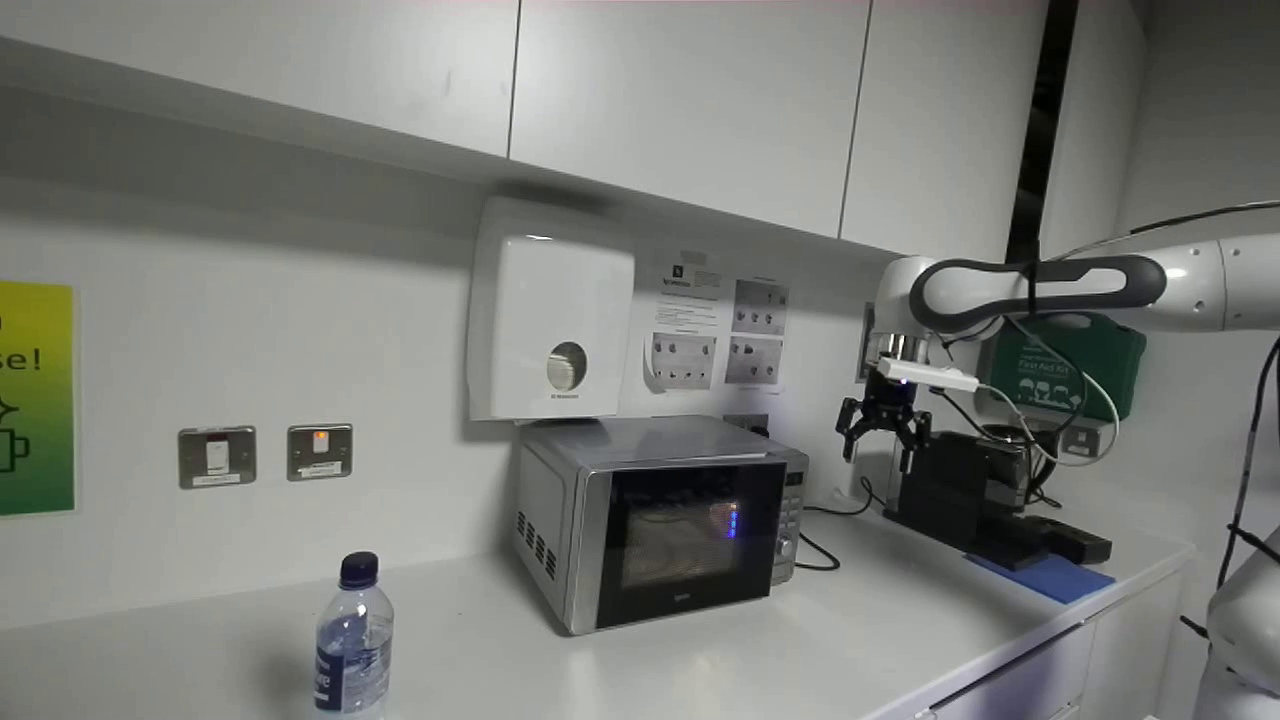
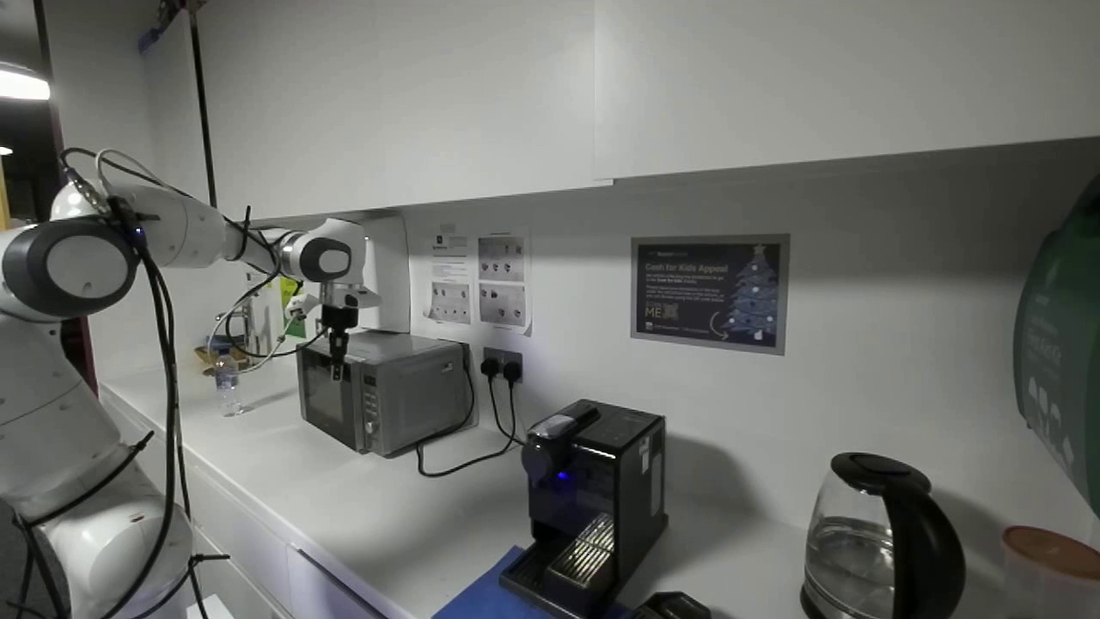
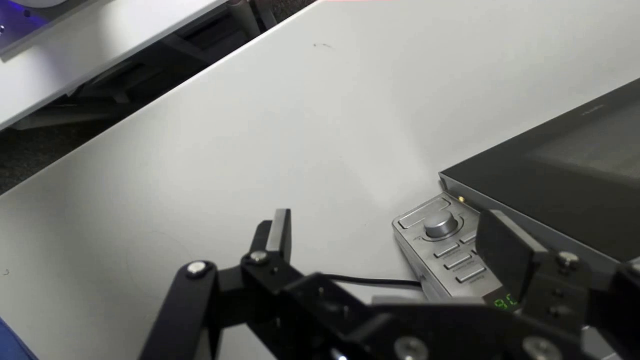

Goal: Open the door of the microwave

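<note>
**Gripper (image 1: 878, 458) spread wide near the microwave (image 1: 640, 440)**

So in an exterior view the closest thing is a water bottle (image 1: 352, 650) with a dark cap, standing upright on the white counter (image 1: 480, 660). Next back is the silver microwave, with its dark-windowed door (image 1: 690, 540) across the front. Honestly can't tell if it's slightly ajar. Past the control panel (image 1: 791, 515), apart from the microwave, the gripper hangs over the counter; the wrist view has its 2 fingers (image 3: 505, 245) well apart. Behind that there's a black coffee machine (image 1: 940, 490) on the counter, then a green first aid kit (image 1: 1060, 370) up by the wall.
</note>
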{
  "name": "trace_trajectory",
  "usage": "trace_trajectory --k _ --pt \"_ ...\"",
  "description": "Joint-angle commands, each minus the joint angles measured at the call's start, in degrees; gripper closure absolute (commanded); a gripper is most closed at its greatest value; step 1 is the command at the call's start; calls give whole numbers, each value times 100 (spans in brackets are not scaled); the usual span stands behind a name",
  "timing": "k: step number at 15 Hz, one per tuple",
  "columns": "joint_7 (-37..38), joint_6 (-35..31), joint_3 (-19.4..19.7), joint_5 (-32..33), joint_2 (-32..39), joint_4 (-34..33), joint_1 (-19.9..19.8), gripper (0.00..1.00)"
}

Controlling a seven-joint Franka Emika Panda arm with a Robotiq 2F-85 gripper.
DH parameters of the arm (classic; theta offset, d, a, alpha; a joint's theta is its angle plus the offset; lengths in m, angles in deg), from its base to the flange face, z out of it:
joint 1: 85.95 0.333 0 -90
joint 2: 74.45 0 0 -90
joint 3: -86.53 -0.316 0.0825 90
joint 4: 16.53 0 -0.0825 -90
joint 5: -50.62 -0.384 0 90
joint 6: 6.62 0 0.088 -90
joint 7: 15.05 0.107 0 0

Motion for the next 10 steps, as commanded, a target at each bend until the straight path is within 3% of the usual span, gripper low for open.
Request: trace_trajectory --k 1,10 --pt "258 -22 -45 363 98 -251 97 0" --pt "150 -1 26 286 64 -131 151 0"
